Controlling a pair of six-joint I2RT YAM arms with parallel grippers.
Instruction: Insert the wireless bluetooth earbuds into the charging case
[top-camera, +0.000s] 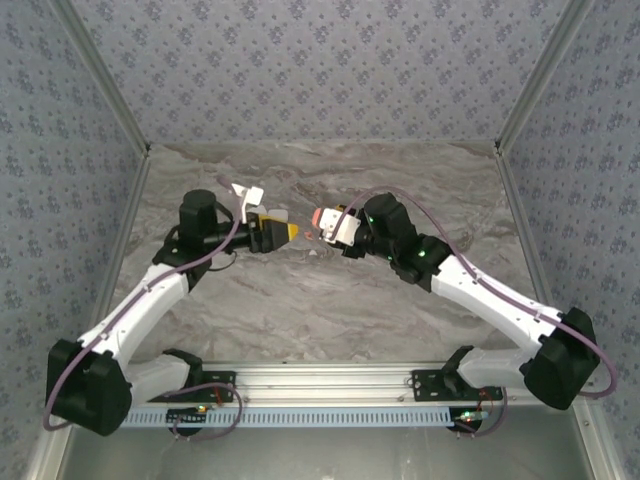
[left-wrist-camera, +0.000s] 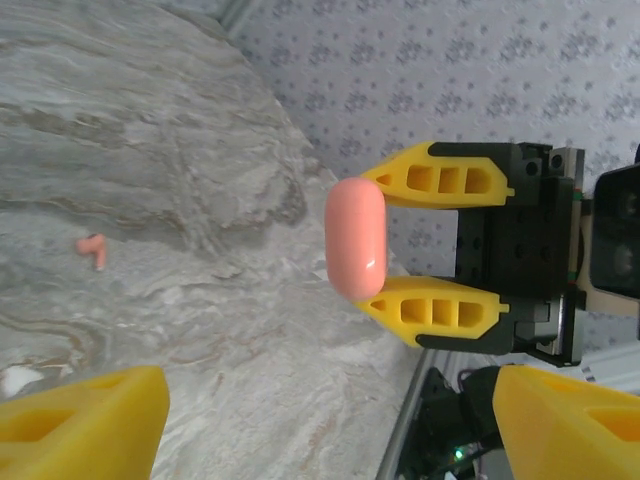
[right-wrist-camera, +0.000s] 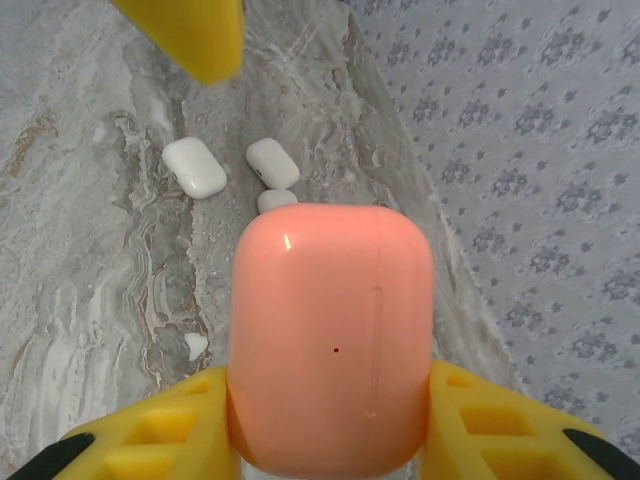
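The table (top-camera: 330, 310) is a smooth grey-veined marble sheet, with both arms reaching to its middle. The right gripper (left-wrist-camera: 372, 240) grips the pink case (right-wrist-camera: 330, 330) by its two narrow sides. It holds the case above the marble, facing the left arm, probably so that arm can work on it. The case is a glossy, rounded, pillow-like shell with a thin seam, and its lid looks shut.

The left gripper (top-camera: 287, 232) sits just left of the case, its ribbed yellow plastic jaws wide apart and empty. It seems set to take hold of the lid or fetch a bud.

Three white cases (right-wrist-camera: 195, 167), smooth pebble shapes, lie on the marble further left. The pink earbud (left-wrist-camera: 93, 249), tiny and L-shaped, lies loose on the marble, well apart from the case. A white earbud (right-wrist-camera: 196, 345), or something like one, lies nearby.
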